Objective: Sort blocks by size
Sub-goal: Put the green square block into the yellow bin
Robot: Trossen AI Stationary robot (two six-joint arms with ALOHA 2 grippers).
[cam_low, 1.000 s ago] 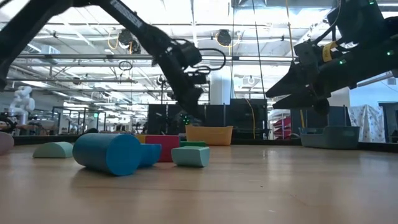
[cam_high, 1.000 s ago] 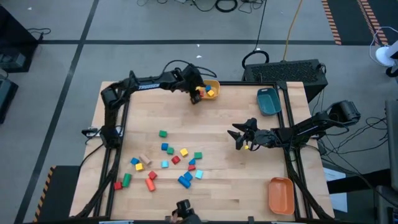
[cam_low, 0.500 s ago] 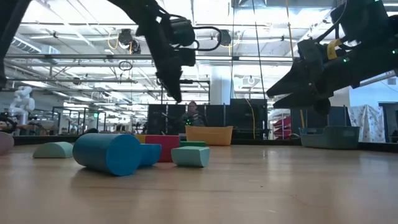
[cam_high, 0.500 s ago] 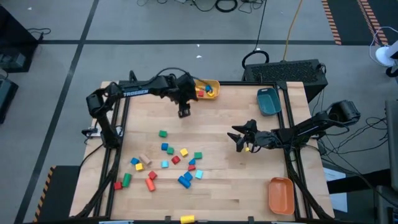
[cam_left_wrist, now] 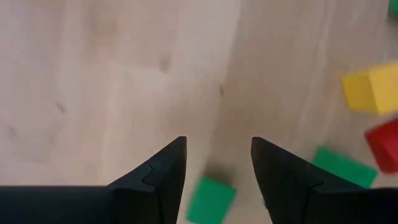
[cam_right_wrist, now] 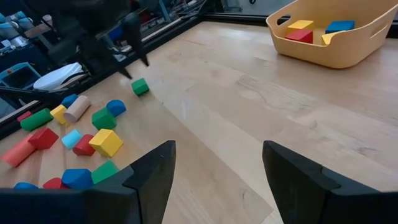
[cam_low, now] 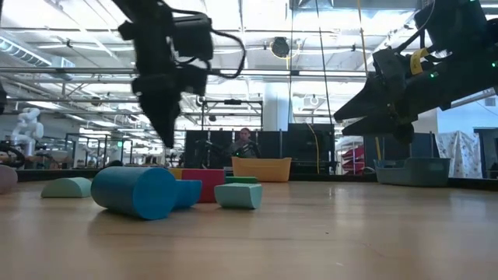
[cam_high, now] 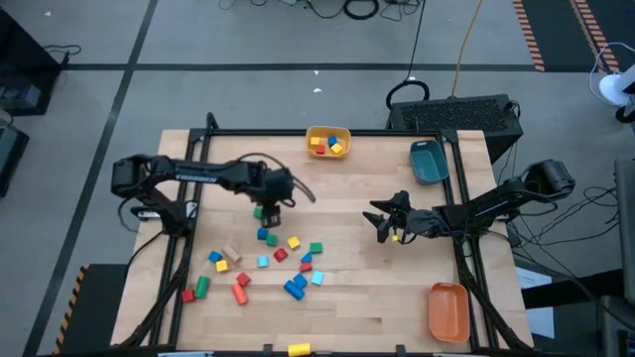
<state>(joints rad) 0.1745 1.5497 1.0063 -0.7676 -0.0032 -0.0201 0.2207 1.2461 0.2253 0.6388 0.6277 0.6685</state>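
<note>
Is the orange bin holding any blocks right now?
No. In the high view the orange bin at the table's near right corner shows only its bare inside, with no block in it.

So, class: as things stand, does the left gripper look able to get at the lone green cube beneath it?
Probably yes. The left gripper hangs just over the green cube, fingers apart and empty. The cube sits apart from the other blocks, so nothing seems to block a straight descent.

No lettering or number can be read except the word TROSSEN on the left arm.
</note>
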